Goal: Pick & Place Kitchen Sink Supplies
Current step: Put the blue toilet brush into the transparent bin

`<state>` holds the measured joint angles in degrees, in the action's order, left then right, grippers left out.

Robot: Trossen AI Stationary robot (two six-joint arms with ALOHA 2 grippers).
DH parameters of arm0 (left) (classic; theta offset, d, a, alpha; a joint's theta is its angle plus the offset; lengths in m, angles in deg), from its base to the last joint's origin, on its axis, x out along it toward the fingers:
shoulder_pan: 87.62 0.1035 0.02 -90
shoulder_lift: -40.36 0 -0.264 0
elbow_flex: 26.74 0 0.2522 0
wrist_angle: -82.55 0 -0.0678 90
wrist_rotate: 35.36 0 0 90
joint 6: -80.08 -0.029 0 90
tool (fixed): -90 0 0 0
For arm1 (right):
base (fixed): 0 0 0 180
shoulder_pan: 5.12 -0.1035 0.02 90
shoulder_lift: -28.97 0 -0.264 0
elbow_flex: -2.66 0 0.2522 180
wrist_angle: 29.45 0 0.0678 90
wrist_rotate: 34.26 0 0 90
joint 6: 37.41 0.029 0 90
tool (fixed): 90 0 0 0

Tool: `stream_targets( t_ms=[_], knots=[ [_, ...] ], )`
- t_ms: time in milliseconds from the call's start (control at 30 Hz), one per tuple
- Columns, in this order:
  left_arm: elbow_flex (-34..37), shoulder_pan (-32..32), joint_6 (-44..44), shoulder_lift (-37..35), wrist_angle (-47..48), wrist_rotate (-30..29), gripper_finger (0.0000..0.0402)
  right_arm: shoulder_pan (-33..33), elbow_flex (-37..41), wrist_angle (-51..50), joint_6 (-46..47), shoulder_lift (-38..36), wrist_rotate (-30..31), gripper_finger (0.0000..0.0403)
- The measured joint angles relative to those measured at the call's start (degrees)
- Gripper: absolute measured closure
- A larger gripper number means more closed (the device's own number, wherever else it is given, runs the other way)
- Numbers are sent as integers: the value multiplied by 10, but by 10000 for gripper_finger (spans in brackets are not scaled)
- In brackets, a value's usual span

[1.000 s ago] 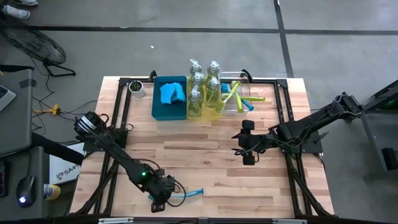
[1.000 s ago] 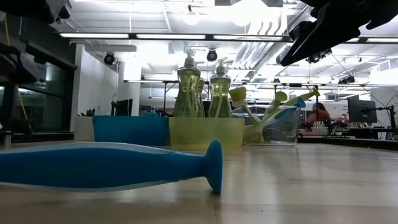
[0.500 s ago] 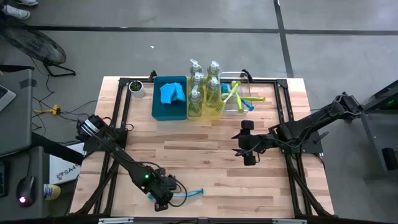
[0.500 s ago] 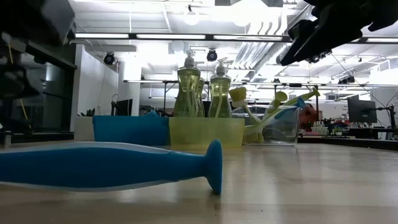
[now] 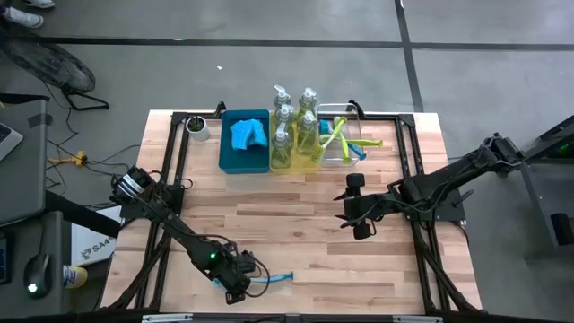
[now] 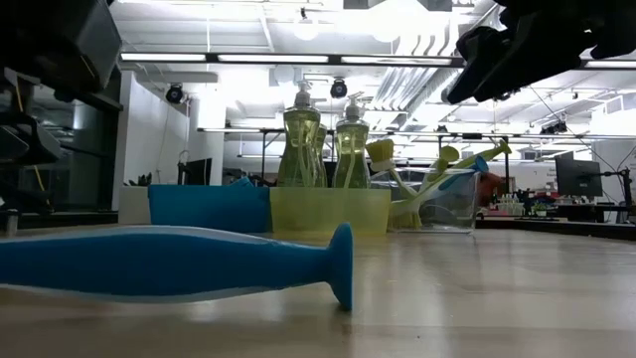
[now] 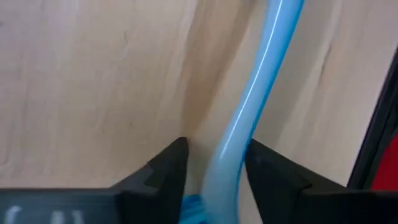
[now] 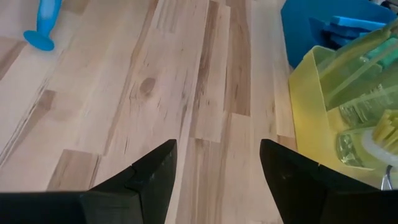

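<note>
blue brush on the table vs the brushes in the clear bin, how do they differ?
Place: the blue brush lies alone on the bare wood near the table's front edge; the binned brushes sit in the clear bin at the back.
Pose: the blue brush lies flat; the binned brushes lean up over the rim.
Contact: the left pincer straddles the blue brush's handle; nothing touches the binned ones.
Shared: long handles.

blue brush (image 7: 249, 106) head hidden, handle cut off at frame edge
</note>
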<state>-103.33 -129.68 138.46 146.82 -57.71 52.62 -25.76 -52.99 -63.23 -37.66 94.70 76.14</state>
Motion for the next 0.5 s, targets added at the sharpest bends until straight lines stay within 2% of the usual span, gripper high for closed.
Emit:
stream_targets(
  t_ms=[233,500],
  knots=[
    [1,0,3,1,3,-1,340,0,0,-8,0,0,-25,179],
    [-11,0,4,2,2,-11,345,0,0,-8,1,0,-33,179]
  ],
)
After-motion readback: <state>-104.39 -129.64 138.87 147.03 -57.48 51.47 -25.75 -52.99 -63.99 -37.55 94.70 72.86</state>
